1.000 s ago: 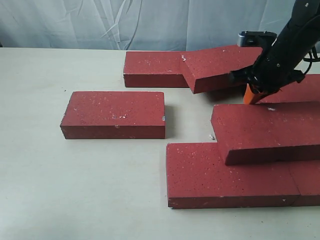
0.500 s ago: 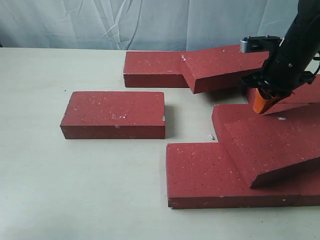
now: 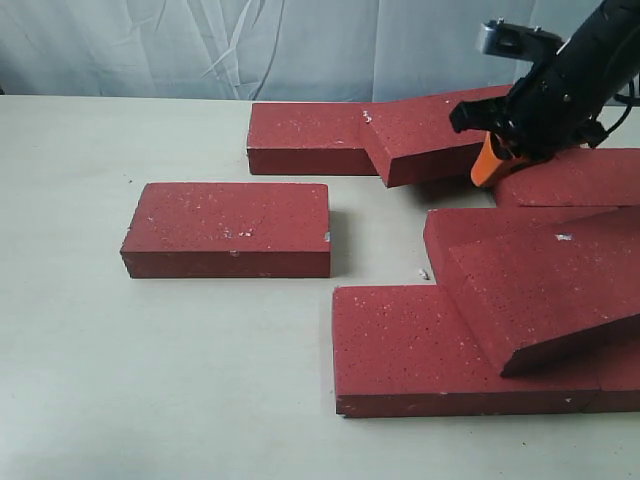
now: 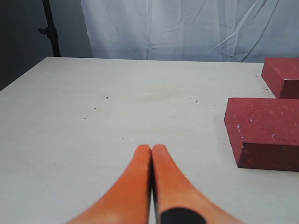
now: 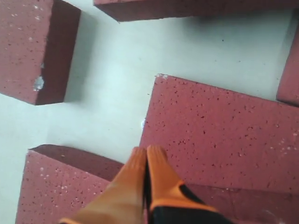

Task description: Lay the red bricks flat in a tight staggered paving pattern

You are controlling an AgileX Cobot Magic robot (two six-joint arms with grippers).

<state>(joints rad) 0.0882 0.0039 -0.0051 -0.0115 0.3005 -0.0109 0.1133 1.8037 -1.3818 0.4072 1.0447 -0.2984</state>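
Several red bricks lie on the pale table. One lone brick (image 3: 228, 228) lies flat at the left. A back brick (image 3: 305, 135) carries a tilted brick (image 3: 430, 130) on its right end. At the right, a skewed brick (image 3: 545, 290) rests askew across a front brick (image 3: 400, 350) and the one behind it (image 3: 470, 225). My right gripper (image 3: 485, 168) hovers shut and empty above the gap behind them, its tips (image 5: 147, 151) over a brick's edge (image 5: 219, 135). My left gripper (image 4: 152, 149) is shut and empty over bare table, left of a brick (image 4: 264, 130).
Another brick (image 3: 570, 178) lies at the far right under the right arm. A white curtain (image 3: 300, 45) closes off the back. Bare tabletop (image 3: 150, 380) spreads at the front left. A dark stand (image 4: 49, 28) is at the table's far corner in the left wrist view.
The upper right brick swung askew, its near end sliding forward over the front brick. The right gripper then rose and shifted back and left, still shut.
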